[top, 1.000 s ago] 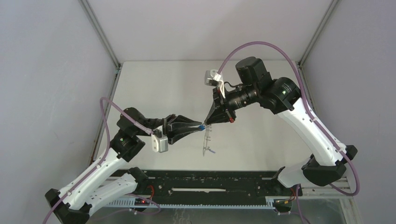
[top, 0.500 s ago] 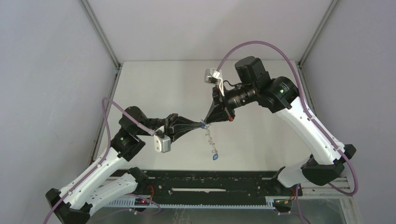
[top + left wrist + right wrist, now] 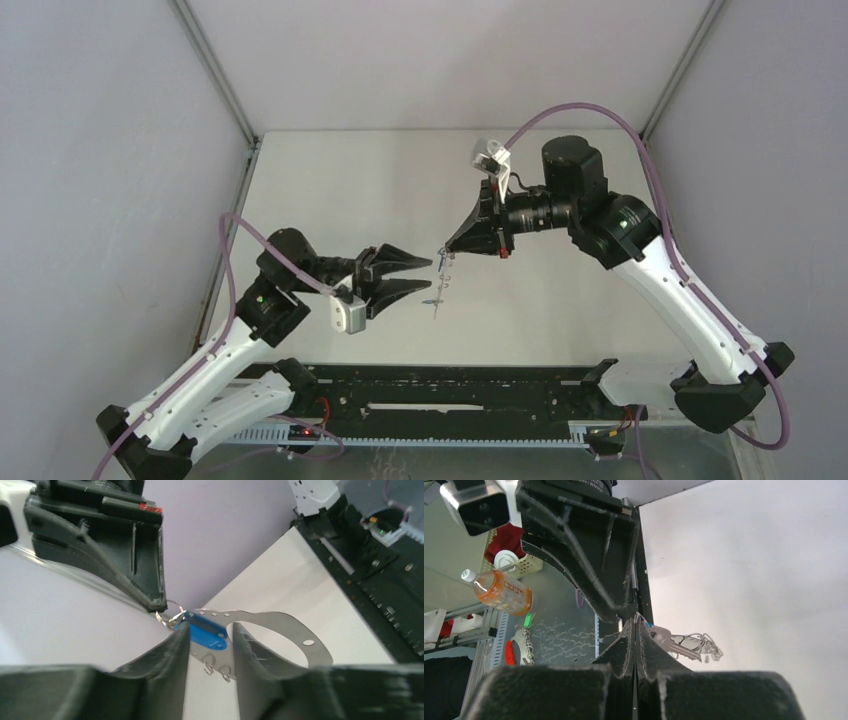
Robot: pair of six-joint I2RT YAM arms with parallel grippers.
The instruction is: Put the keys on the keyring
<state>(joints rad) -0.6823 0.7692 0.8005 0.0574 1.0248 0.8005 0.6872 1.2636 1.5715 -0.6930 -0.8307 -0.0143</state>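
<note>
**Two arms, keyring aloft, one key at its rim**

Table: pale and flat, below the keyring. Right gripper: pinched tight on the keyring's top edge and carrying it. Left gripper: just left of the keyring, jaws parted and holding nothing. Its fingers stand either side of the blue tag and appear not to touch it. Keyring: a thin grey hoop fringed with wire loops, hanging edge-on clear of the table. Blue-tagged key: at the keyring's top, apparently hooked through a wire loop, so I judge this one threaded. Metal key: close beside the pinch on the keyring. I cannot tell whether it is the same key or the other one. The lighter-tagged key is unconfirmed, so I judge the task about half done.
</note>
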